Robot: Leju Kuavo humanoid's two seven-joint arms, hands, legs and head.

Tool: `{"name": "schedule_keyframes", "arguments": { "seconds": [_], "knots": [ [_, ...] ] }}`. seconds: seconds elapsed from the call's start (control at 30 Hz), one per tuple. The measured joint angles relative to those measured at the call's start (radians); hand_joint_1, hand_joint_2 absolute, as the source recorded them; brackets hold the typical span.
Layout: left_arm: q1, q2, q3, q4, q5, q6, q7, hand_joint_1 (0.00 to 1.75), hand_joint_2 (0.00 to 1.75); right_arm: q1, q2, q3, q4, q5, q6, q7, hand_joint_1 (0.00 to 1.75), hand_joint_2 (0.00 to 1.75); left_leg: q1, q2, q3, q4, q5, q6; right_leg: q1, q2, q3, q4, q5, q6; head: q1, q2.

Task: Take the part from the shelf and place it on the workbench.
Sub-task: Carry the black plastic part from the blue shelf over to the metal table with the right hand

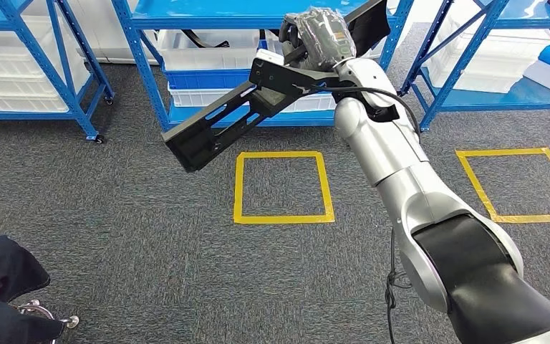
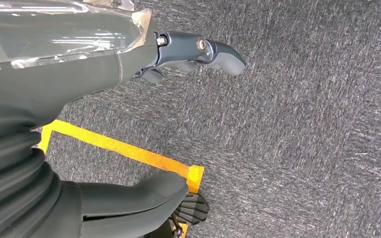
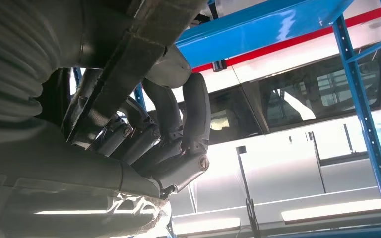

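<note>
The part (image 1: 222, 125) gripped in the right hand (image 1: 315, 36) looks like matt black plastic or metal. Glossy clear film wraps that hand. The arm shell (image 1: 387, 150) is smooth silver. The carpet (image 1: 150, 236) is rough grey cloth, the shelf frame (image 1: 143, 64) glossy blue metal.

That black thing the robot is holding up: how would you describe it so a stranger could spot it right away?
Find the silver right arm rising from the lower right toward the blue shelves. At its top the right hand grips a long black part, a flat slotted bracket slanting down to the left above the yellow square on the carpet. It alone hangs in the air.
</note>
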Motion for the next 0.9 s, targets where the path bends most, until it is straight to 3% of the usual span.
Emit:
{"name": "schedule_keyframes", "arguments": {
  "seconds": [0.13,0.2,0.23,0.3,0.37,0.4,0.43,0.5,0.57,0.63,0.67,0.73,0.8,0.83,0.87,0.9],
  "knots": [
    [0.0,0.0,0.004,0.0,0.007,0.005,-0.002,0.0,1.75,-0.004,0.004,0.0,0.014,-0.019,-0.001,-0.006,1.75,1.75,-0.001,0.003,-0.002,0.001,0.005,0.005,-0.005,0.003,0.0,-0.004,0.008,0.01,0.0,0.0],
    [0.0,-0.002,0.006,0.0,0.01,0.006,-0.003,0.0,1.75,-0.008,0.006,-0.002,0.022,-0.031,-0.003,-0.011,1.75,1.75,0.007,0.011,-0.001,-0.008,0.014,0.01,-0.006,0.006,-0.016,0.022,-0.011,0.008,0.001,0.0],
    [0.0,-0.002,0.008,0.0,0.01,0.006,-0.004,0.0,1.75,-0.01,0.006,-0.002,0.027,-0.036,-0.005,-0.014,1.75,1.75,0.012,0.017,-0.001,-0.012,0.018,0.011,-0.006,0.006,-0.034,0.059,-0.034,0.005,0.003,0.0],
    [0.0,-0.002,0.012,0.0,0.011,0.007,-0.005,0.0,1.75,-0.014,0.009,-0.002,0.04,-0.043,-0.011,-0.019,1.75,1.75,0.015,0.029,-0.006,-0.013,0.022,0.012,-0.009,0.004,-0.089,0.197,-0.101,-0.003,0.006,0.0],
    [0.001,-0.003,0.016,0.0,0.012,0.007,-0.005,0.0,1.75,-0.012,0.009,-0.002,0.053,-0.047,-0.015,-0.023,1.75,1.75,0.015,0.042,-0.01,-0.013,0.025,0.009,-0.01,0.004,-0.119,0.298,-0.139,0.001,0.006,0.0],
    [0.001,-0.004,0.016,0.0,0.012,0.007,-0.005,0.0,1.75,-0.011,0.009,-0.002,0.059,-0.048,-0.016,-0.025,1.75,1.75,0.016,0.049,-0.012,-0.013,0.026,0.007,-0.011,0.001,-0.106,0.29,-0.137,0.007,0.007,0.0],
    [0.001,-0.004,0.016,0.0,0.012,0.007,-0.005,0.0,1.75,-0.01,0.01,-0.002,0.063,-0.049,-0.016,-0.026,1.75,1.75,0.018,0.058,-0.012,-0.013,0.027,0.004,-0.013,-0.005,-0.072,0.242,-0.123,0.014,0.007,0.0],
    [0.001,-0.004,0.018,0.0,0.012,0.007,-0.005,0.0,1.75,-0.016,0.013,-0.002,0.069,-0.05,-0.018,-0.028,1.75,1.75,0.018,0.074,-0.013,-0.011,0.028,-0.008,-0.011,-0.043,0.016,0.101,-0.095,0.023,0.007,0.0],
    [0.0,-0.004,0.02,0.0,0.012,0.008,-0.005,0.0,1.75,-0.023,0.017,-0.002,0.073,-0.052,-0.021,-0.029,1.75,1.75,0.013,0.089,-0.014,-0.01,0.028,-0.023,-0.005,-0.062,0.055,0.027,-0.083,0.007,0.005,0.0],
    [0.0,-0.005,0.022,0.0,0.012,0.008,-0.004,0.0,1.75,-0.024,0.017,-0.003,0.078,-0.054,-0.024,-0.03,1.75,1.75,0.012,0.107,-0.014,-0.012,0.031,-0.035,-0.002,-0.041,0.05,0.023,-0.078,-0.017,0.002,0.0],
    [-0.001,-0.006,0.022,0.0,0.012,0.008,-0.003,0.0,1.75,-0.024,0.015,-0.004,0.081,-0.054,-0.025,-0.03,1.75,1.75,0.016,0.105,-0.016,-0.009,0.027,-0.04,-0.004,-0.03,0.049,0.022,-0.074,-0.026,0.002,0.0],
    [0.0,-0.006,0.023,0.0,0.011,0.009,-0.002,0.0,1.75,-0.024,0.016,-0.004,0.087,-0.056,-0.026,-0.031,1.75,1.75,0.023,0.069,-0.036,0.044,-0.016,-0.05,-0.009,-0.009,0.044,0.021,-0.065,-0.045,0.001,0.0],
    [0.001,-0.006,0.023,0.0,0.011,0.01,0.0,0.0,1.75,-0.024,0.019,-0.003,0.095,-0.059,-0.028,-0.035,1.75,1.75,0.025,0.021,-0.086,0.168,-0.091,-0.052,-0.007,0.013,0.038,0.021,-0.058,-0.058,0.0,0.0],
    [0.001,-0.006,0.024,0.0,0.011,0.01,0.001,0.0,1.75,-0.023,0.02,-0.002,0.101,-0.062,-0.03,-0.039,1.75,1.75,0.024,0.01,-0.112,0.229,-0.118,-0.052,-0.003,0.025,0.035,0.021,-0.056,-0.062,0.0,0.0],
    [0.001,-0.006,0.024,0.0,0.01,0.01,0.003,0.0,1.75,-0.022,0.021,-0.002,0.108,-0.065,-0.033,-0.042,1.75,1.75,0.024,0.006,-0.126,0.263,-0.127,-0.05,0.001,0.038,0.032,0.021,-0.053,-0.065,-0.001,0.0],
    [0.001,-0.006,0.024,0.0,0.009,0.01,0.004,0.0,1.75,-0.021,0.02,-0.002,0.114,-0.068,-0.036,-0.045,1.75,1.75,0.024,0.003,-0.123,0.262,-0.118,-0.045,0.005,0.051,0.03,0.021,-0.051,-0.068,-0.001,0.0]
  ]
}}
